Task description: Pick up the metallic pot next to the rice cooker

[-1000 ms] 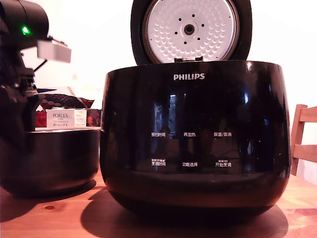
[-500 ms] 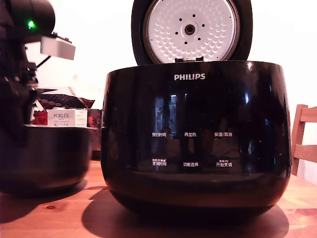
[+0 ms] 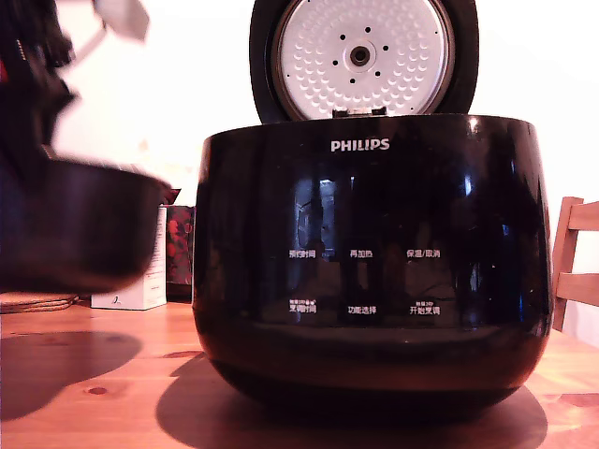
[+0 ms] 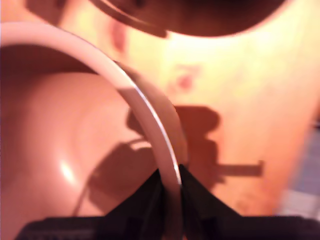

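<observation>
The metallic pot (image 3: 84, 224), dark and blurred by motion, hangs above the wooden table at the exterior view's left, beside the rice cooker (image 3: 370, 253). The cooker is glossy black, marked PHILIPS, with its lid (image 3: 360, 56) standing open. In the wrist view my gripper (image 4: 171, 172) is shut on the pot's thin pale rim (image 4: 125, 85), one finger inside and one outside the wall. The pot's smooth inside (image 4: 60, 150) holds nothing. Only my dark arm (image 3: 28, 84) shows in the exterior view; the fingers are hidden there.
A white box (image 3: 140, 281) stands on the wooden table (image 3: 94, 374) behind the pot, with a woven mat (image 3: 33, 301) beside it. A wooden chair (image 3: 573, 262) is at the exterior view's right edge. The pot's shadow falls on the table below it.
The pot has risen off the table with my gripper on its rim. The arm moved up and toward the exterior view's left, uncovering the white box.
</observation>
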